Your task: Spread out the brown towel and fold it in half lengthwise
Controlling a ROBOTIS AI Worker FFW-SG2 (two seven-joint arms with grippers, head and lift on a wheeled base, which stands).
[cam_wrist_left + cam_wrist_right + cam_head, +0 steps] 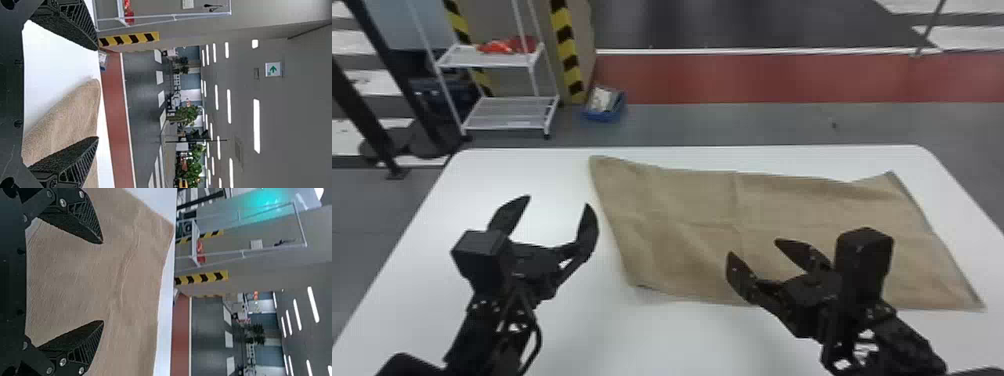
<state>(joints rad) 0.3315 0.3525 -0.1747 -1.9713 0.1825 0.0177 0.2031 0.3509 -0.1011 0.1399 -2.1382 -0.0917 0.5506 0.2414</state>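
The brown towel (682, 215) lies spread on the white table, reaching from the middle to the right side, with light creases and its far right corner slightly uneven. My left gripper (558, 212) stands open left of the towel, over bare table, holding nothing. My right gripper (754, 248) is open above the towel's near part, nothing between its fingers. In the left wrist view, the left gripper (98, 94) has the towel (66, 117) beyond its spread fingers. In the right wrist view, the towel (129, 278) stretches out behind the open right gripper (103, 282).
The white table (532, 167) shows bare surface on the left and along the near side. Past its far edge stand a white shelf rack (507, 112) with red items and a blue bin (604, 106) on the floor.
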